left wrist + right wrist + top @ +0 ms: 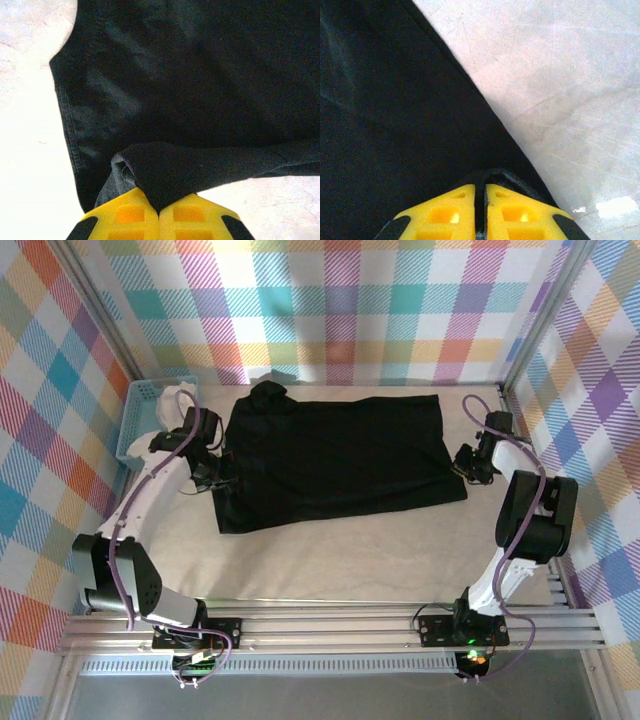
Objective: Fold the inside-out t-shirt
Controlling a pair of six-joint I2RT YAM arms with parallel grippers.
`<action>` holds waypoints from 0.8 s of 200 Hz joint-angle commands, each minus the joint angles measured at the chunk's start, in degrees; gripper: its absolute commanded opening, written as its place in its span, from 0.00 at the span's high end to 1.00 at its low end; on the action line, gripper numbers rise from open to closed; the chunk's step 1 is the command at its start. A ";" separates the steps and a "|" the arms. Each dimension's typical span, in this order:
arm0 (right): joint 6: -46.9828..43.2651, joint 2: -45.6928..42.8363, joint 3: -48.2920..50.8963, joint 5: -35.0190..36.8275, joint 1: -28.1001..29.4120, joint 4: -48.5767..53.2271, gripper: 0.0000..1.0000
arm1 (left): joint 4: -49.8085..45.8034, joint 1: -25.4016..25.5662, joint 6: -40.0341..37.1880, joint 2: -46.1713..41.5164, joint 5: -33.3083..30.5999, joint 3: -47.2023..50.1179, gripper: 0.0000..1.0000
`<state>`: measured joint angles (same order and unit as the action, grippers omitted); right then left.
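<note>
At the far left a light-blue plastic basket (138, 425) sits against the checked wall, with a white cloth (150, 395) in it. Just right of it, my left end effector (212, 476) is raised over the bench (330, 560), at the left edge of the black t-shirt (335, 455). From my left wrist, the end effector (159, 209) has its yellow fingers (127, 216) pressed tight together, pinching a folded-over flap of the t-shirt (200, 75). The stitched hem runs up the left side, and the pale bench (25, 150) lies beyond it.

The t-shirt lies spread flat across the middle of the bench, plain black side up. A small bunch of fabric is raised at its far left corner.

At the shirt's right edge, my right end effector (463, 468) meets the cloth. From my right wrist, the end effector (480, 194) is nearly closed, at the edge of the t-shirt (395, 125). Bare bench (570, 100) lies to the right.
</note>
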<state>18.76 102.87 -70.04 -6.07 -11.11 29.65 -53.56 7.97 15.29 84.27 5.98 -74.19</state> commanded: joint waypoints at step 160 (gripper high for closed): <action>-2.26 12.22 -14.27 -1.16 3.15 2.76 0.85 | 0.82 -4.19 -1.74 16.24 0.31 -14.65 1.00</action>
<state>17.52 111.72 -80.07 -6.35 -8.45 31.29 -53.60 4.67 12.60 97.34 6.83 -84.29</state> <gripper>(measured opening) 0.138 0.048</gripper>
